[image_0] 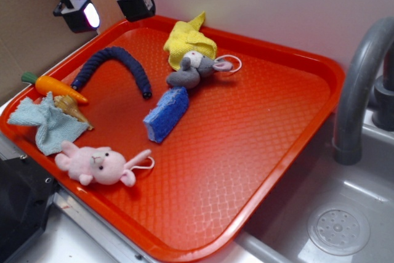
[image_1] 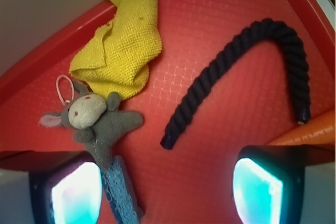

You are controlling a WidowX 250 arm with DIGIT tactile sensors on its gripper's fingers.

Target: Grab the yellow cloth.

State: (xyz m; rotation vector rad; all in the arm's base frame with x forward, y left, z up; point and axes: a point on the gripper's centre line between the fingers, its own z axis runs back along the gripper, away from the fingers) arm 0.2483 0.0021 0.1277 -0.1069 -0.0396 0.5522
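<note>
Against the tray's [image_0: 308, 60] far rim lay the yellow cloth [image_0: 188, 42], touching the grey mouse [image_0: 196, 69], so your empty, wide-apart gripper [image_0: 111, 4] risked snagging that toy instead.

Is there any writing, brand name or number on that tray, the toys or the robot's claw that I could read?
No readable text shows in either view.
The red tray, yellow cloth, grey plush mouse, pink plush bunny, blue sponge and dark rope bear no print.
The gripper shows glowing pads and a small pale label, its marks too small to read.
</note>
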